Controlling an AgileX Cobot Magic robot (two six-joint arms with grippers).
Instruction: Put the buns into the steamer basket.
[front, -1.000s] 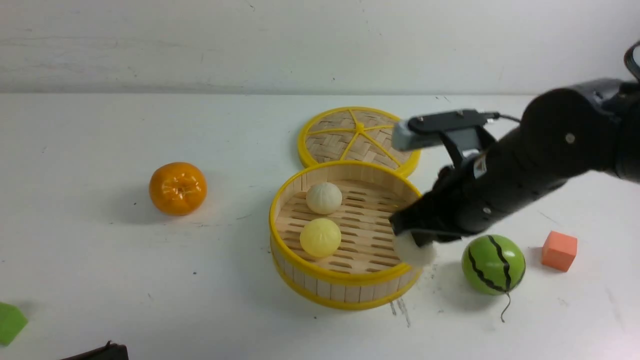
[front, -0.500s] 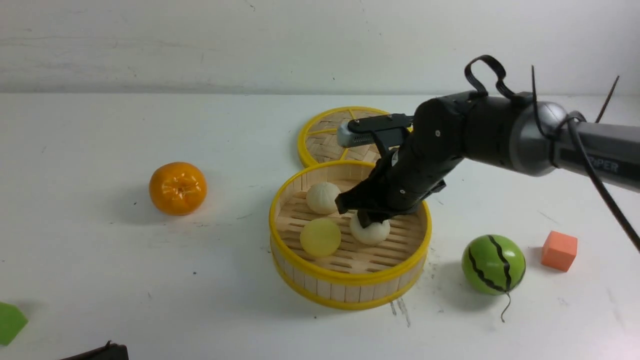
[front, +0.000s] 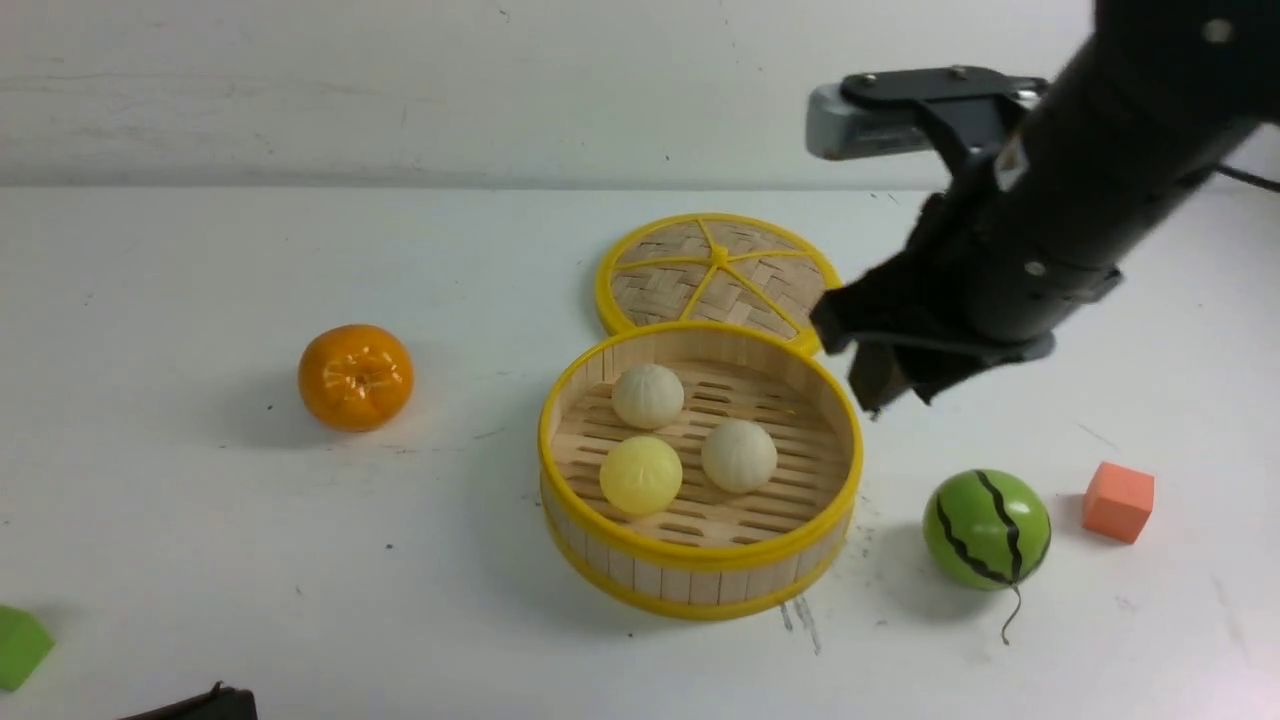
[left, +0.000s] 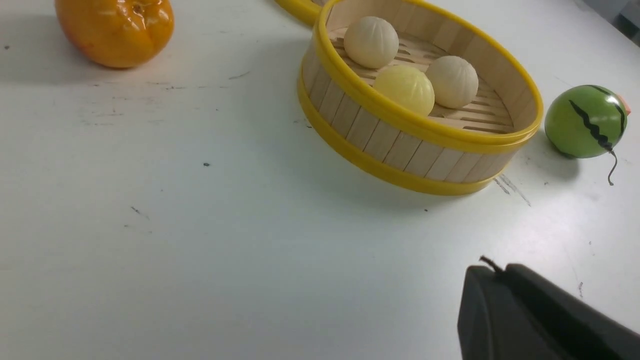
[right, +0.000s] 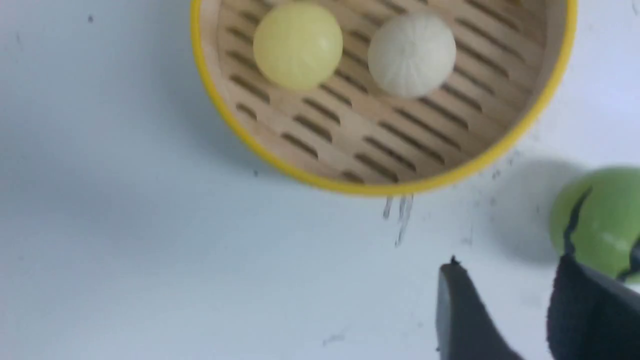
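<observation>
The steamer basket (front: 700, 556) stands mid-table. Three buns lie on its slatted floor: a cream one at the back (front: 648, 395), a pale yellow one in front (front: 640, 474) and a cream one to the right (front: 739, 455). My right gripper (front: 890, 385) is open and empty, raised above the basket's right rim. In the right wrist view the gripper (right: 507, 272) hangs over bare table, with the basket (right: 350, 186), yellow bun (right: 298, 45) and one cream bun (right: 411, 54) beyond. My left gripper (left: 492, 272) is shut, low near the table's front, apart from the basket (left: 390, 145).
The flat woven lid (front: 715, 270) lies just behind the basket. An orange (front: 355, 376) sits to the left. A green watermelon ball (front: 986, 528) and an orange cube (front: 1118, 500) sit to the right. A green block (front: 20, 645) lies at the front left edge.
My right gripper carried a cream bun from beside the basket's right rim into the basket, let it go, then rose back to the right, open.
</observation>
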